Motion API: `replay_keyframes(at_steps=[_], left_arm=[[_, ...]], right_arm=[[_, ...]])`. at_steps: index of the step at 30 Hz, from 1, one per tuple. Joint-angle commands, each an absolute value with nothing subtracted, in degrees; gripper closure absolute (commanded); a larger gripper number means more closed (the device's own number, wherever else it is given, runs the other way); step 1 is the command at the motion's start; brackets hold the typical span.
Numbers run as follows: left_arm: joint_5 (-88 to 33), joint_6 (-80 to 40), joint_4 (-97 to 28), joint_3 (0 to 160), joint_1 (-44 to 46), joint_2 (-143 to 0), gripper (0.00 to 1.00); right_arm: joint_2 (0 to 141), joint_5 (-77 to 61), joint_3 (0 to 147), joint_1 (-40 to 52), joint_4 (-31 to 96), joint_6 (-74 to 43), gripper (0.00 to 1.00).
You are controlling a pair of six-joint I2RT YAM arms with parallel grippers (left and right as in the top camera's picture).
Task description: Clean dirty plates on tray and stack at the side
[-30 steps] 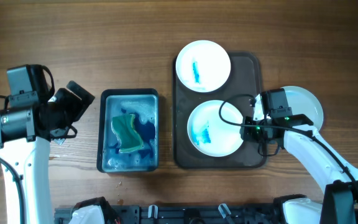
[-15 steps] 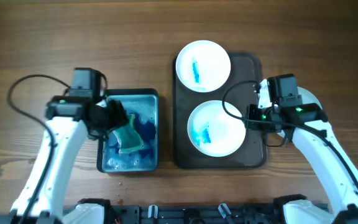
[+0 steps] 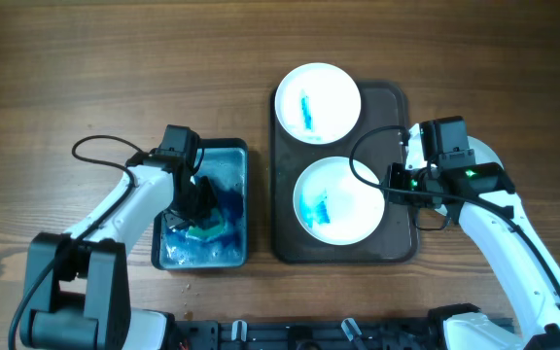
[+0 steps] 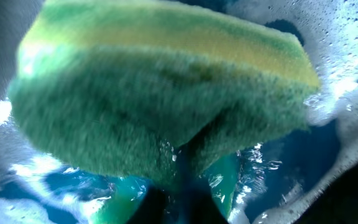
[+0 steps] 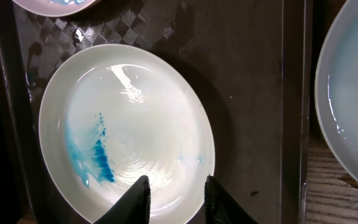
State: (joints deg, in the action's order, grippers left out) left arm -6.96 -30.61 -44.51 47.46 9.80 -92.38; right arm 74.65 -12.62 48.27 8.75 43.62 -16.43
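Observation:
Two white plates with blue smears lie on the dark brown tray (image 3: 397, 97): the far plate (image 3: 317, 102) overhangs its top edge, and the near plate (image 3: 336, 199) sits in the middle. A third, plain white plate (image 3: 484, 156) rests on the table right of the tray, partly under my right arm. My right gripper (image 3: 389, 190) hovers open over the near plate's (image 5: 129, 124) right rim, its fingertips (image 5: 143, 193) apart with nothing held. My left gripper (image 3: 197, 206) is down in the blue tub (image 3: 202, 146), shut on the green sponge (image 4: 160, 93).
The tub holds blue soapy water and stands left of the tray with a narrow gap between them. In the right wrist view the tray's raised rim (image 5: 294, 93) separates the near plate from the plain plate (image 5: 353, 93). Cables trail from both arms.
My left arm swung from left of the tub into it and its jaws shut on the sponge. My right gripper shifted slightly up and right, then held still.

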Motion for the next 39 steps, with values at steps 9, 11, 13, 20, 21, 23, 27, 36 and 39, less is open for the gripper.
replay_keyframes(at_steps=[9,11,13,20,21,23,27,36,39], left_arm=[[-5.2,-29.3,-54.9,57.3,10.2,-89.7,0.63],[-2.2,-29.1,-55.7,58.2,10.2,-88.9,0.47],[2.7,-29.1,-55.5,58.1,10.2,-88.6,0.36],[7.8,-29.2,-47.5,53.1,10.2,-91.3,0.45],[7.8,-29.2,-45.2,51.7,10.2,-92.1,0.48],[7.8,-29.2,-40.5,49.0,10.2,-93.7,0.64],[7.3,-29.1,-38.2,48.0,10.2,-95.5,0.96],[3.2,-28.7,-53.3,60.8,10.2,-91.0,0.50],[0.3,-28.7,-58.0,64.3,10.2,-89.6,0.31]], right_arm=[[74.0,-12.9,49.3,9.0,44.0,-16.9,0.71],[74.0,-12.9,49.3,9.0,44.0,-16.9,0.71],[74.0,-12.9,49.3,9.0,44.0,-17.0,0.71],[74.0,-12.9,49.3,9.0,44.0,-17.0,0.71],[74.0,-12.9,49.3,9.0,44.0,-17.0,0.71],[74.0,-12.9,49.3,9.0,44.1,-17.0,0.71],[74.0,-12.9,49.3,9.0,44.2,-17.0,0.71],[74.0,-12.9,49.3,9.0,44.3,-17.0,0.71],[74.0,-12.9,49.3,9.0,44.5,-16.9,0.72]])
